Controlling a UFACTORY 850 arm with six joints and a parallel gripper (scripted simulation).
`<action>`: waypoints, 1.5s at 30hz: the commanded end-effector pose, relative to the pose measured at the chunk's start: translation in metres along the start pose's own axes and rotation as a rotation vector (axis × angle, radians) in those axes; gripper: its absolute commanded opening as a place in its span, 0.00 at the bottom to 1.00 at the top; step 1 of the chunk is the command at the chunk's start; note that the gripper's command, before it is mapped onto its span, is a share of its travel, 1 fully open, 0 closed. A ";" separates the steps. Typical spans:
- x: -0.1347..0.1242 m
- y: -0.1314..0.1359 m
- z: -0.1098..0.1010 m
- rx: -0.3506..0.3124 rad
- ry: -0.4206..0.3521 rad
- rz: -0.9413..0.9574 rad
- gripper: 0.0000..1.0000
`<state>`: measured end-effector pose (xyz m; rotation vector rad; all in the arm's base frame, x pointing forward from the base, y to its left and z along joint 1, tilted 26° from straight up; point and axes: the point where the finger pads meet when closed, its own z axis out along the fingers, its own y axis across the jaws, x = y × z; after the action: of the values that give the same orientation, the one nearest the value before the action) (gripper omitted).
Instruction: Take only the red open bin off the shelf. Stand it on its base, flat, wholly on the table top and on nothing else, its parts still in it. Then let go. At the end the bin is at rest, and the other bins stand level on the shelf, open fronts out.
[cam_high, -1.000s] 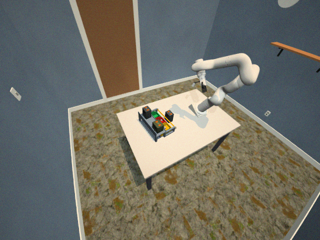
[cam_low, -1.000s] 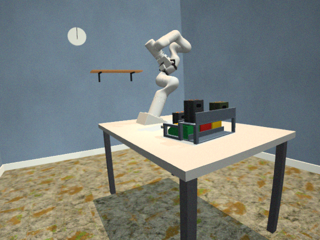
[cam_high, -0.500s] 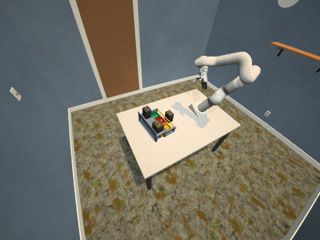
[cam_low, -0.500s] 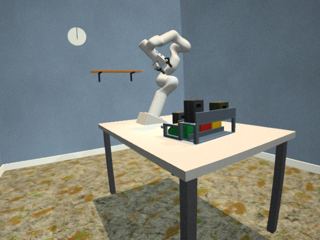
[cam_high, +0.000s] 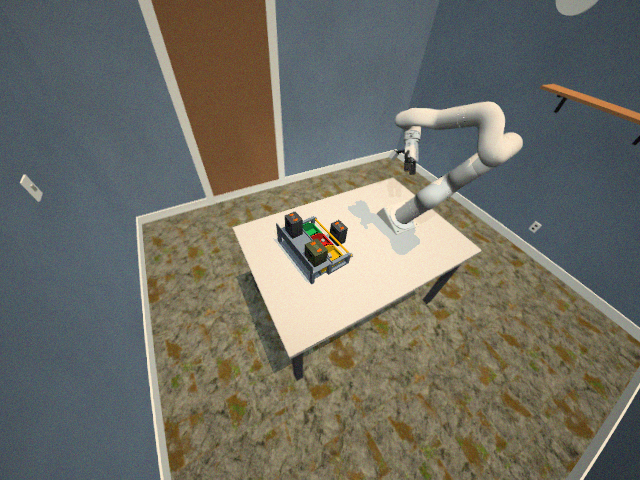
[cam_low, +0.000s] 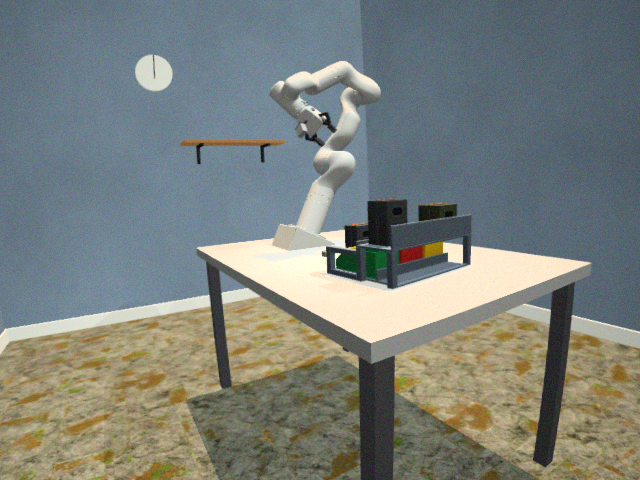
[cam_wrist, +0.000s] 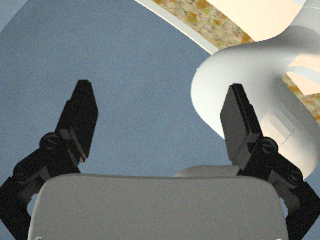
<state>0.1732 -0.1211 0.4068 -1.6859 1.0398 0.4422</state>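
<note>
The red bin (cam_high: 319, 237) (cam_low: 410, 253) sits in the low grey shelf (cam_high: 295, 245) (cam_low: 431, 230), between the green bin (cam_high: 311, 228) (cam_low: 376, 264) and the yellow bin (cam_high: 335, 252) (cam_low: 433, 249). Small things show inside the red bin, too small to tell apart. The shelf stands on the table top (cam_high: 330, 310) (cam_low: 439, 297). My gripper (cam_high: 409, 167) (cam_low: 329, 137) (cam_wrist: 159, 96) is open and empty, high above the table near the arm's base, well away from the bins. No bin shows in the wrist view.
A tall black box (cam_high: 293, 225) (cam_low: 386, 222) and an olive box (cam_high: 315, 253) (cam_low: 436, 211) stand on top of the shelf. Another black box (cam_high: 339, 232) (cam_low: 355, 235) stands on the table before the bins' fronts. A yellow bar (cam_high: 323, 226) runs along the shelf's front.
</note>
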 end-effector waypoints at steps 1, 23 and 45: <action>0.001 0.009 -0.017 0.060 0.049 0.029 1.00; -0.004 0.037 -0.051 0.210 0.171 0.107 1.00; -0.018 0.075 -0.084 0.389 0.316 0.200 1.00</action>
<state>0.0938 -0.1910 0.4068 -1.3607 1.4045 0.1151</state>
